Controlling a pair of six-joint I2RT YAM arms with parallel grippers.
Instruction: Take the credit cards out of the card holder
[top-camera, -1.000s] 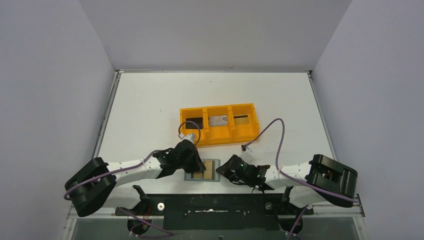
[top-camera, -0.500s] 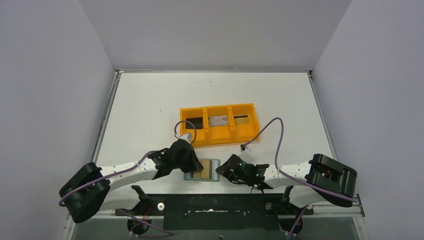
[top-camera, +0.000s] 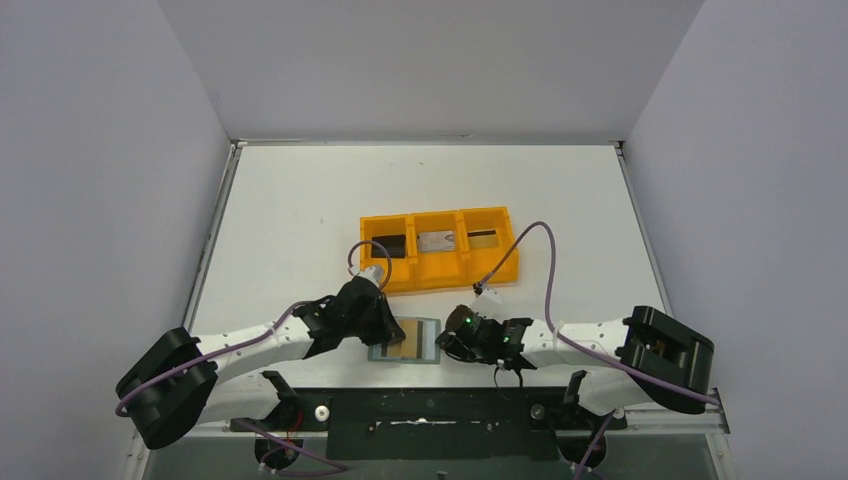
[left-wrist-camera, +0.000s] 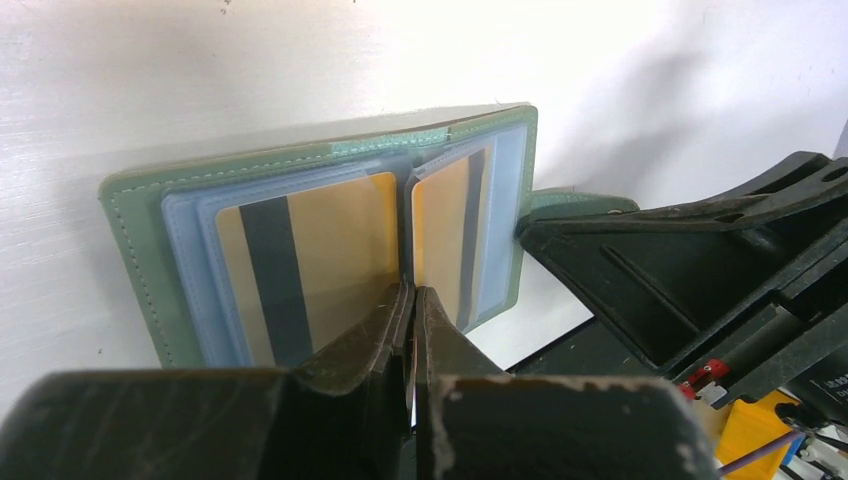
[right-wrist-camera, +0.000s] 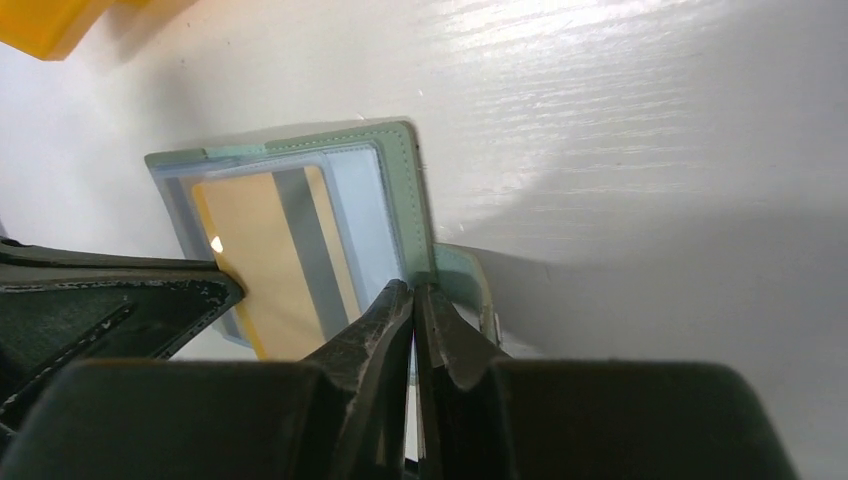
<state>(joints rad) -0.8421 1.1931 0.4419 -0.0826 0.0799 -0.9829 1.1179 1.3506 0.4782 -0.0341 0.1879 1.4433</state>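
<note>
The card holder (top-camera: 405, 341) lies open and flat near the table's front edge, grey-green outside (left-wrist-camera: 130, 250) and pale blue inside. Tan credit cards with a dark stripe sit in its pockets, one on each half (left-wrist-camera: 310, 250) (left-wrist-camera: 445, 225). In the right wrist view one tan card (right-wrist-camera: 260, 250) shows. My left gripper (left-wrist-camera: 411, 291) is shut, its tips on the middle fold between the two pockets. My right gripper (right-wrist-camera: 412, 289) is shut at the holder's right edge, beside the small tab (right-wrist-camera: 462, 280). Nothing shows between either pair of fingers.
An orange three-compartment tray (top-camera: 440, 272) stands behind the holder, with a black card (top-camera: 388, 246), a silvery card (top-camera: 437, 241) and a tan card (top-camera: 484, 238), one per compartment. Purple cables loop above both wrists. The table's front edge and the arm bases lie just below the holder.
My right arm has turned its gripper slightly at the holder's right edge. The left arm shifted slightly at the start and then held. The holder has stayed put.
</note>
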